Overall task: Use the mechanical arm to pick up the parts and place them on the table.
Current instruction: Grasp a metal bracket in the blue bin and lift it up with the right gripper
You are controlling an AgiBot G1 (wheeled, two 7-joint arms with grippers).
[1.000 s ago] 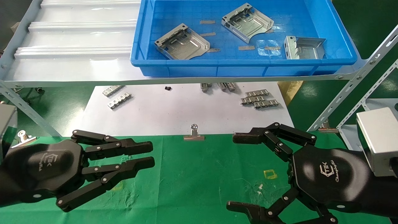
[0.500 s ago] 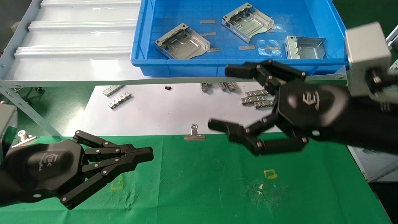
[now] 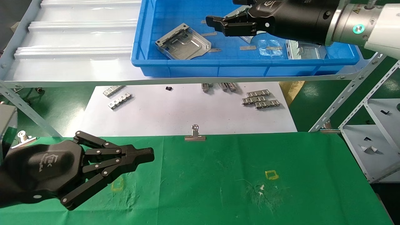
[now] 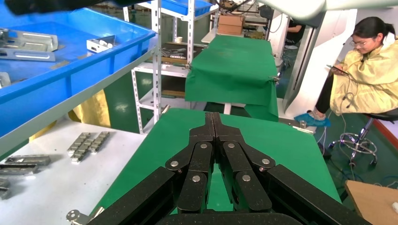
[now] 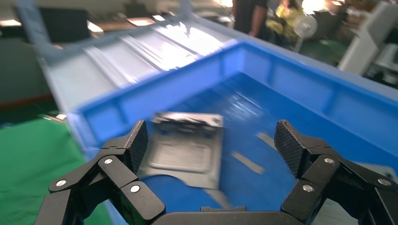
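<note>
My right gripper hangs open over the blue bin on the shelf, nothing between its fingers. In the right wrist view the right gripper frames one grey part lying on the bin floor below it, apart from both pads. That left part lies flat in the bin. A second part is mostly hidden behind the black hand, and a third shows under the forearm. My left gripper is shut and empty, low over the green table; its tips meet.
Small ridged metal strips lie on the white sheet below the shelf. A silver binder clip sits at the table's far edge. Slanted perforated shelf struts stand at the right. A seated person is beyond the table.
My right arm has risen from the table's right side and swung up over the bin, still open. The left gripper's fingers closed together, then stayed put.
</note>
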